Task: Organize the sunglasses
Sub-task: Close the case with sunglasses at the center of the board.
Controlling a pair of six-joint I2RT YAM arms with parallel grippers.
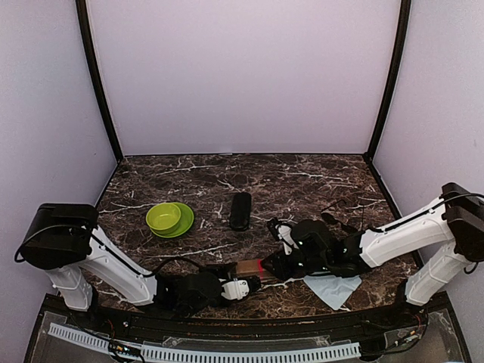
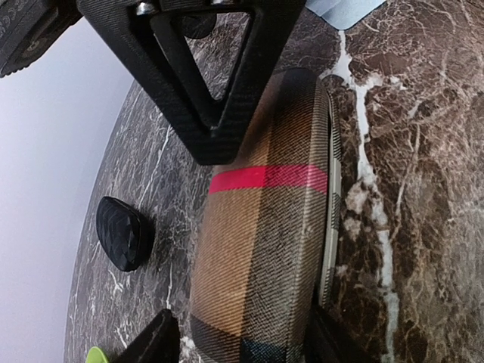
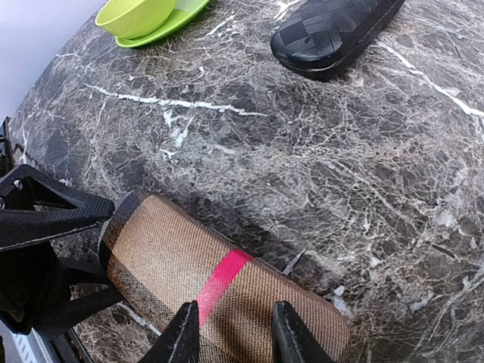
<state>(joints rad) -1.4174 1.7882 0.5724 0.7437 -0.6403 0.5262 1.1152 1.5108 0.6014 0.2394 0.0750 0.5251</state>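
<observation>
Opening the plaid case (image 2: 265, 249) is judged the step in hand: oblong, woven fabric, red-banded, on veined marble (image 3: 302, 151). It is straddled by the left gripper (image 2: 246, 333), jaws spread; whether the right gripper (image 3: 236, 318) holds it cannot be told. Wire-framed sunglasses (image 1: 336, 220) lie beyond the right arm (image 1: 401, 234); the case must be pried open next.

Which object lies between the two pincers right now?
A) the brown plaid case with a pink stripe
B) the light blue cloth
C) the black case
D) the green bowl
A: the brown plaid case shows at the fingers of both the right pincer and the left pincer, while the black case lies apart.
</observation>
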